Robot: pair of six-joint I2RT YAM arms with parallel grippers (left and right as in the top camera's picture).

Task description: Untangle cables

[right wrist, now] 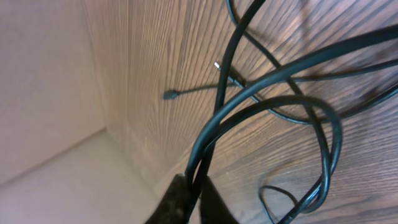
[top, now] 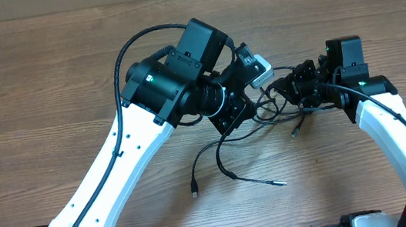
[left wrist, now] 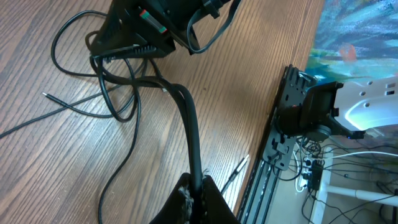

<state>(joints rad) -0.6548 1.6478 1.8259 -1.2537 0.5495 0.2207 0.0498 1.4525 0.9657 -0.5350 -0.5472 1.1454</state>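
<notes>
The thin black cables (top: pixel 265 112) lie tangled on the wooden table between my two grippers. Loose plug ends trail toward the front (top: pixel 195 189) (top: pixel 278 184). My left gripper (top: pixel 243 112) is shut on the cables. In the left wrist view its fingertips (left wrist: pixel 198 190) pinch a doubled strand (left wrist: pixel 188 118) that runs up to the right gripper (left wrist: pixel 134 31). My right gripper (top: pixel 293 88) is shut on the cables too. The right wrist view shows it (right wrist: pixel 196 186) clamping two strands (right wrist: pixel 227 124), with loops hanging to the right and a plug end (right wrist: pixel 169 95) lying on the table.
A black rail (left wrist: pixel 280 143) and the right arm's base (left wrist: pixel 311 112) stand along the table's front edge. A pale wall (right wrist: pixel 50 93) rises at the table's far edge. Thicker black wires run along the left arm (top: pixel 122 57).
</notes>
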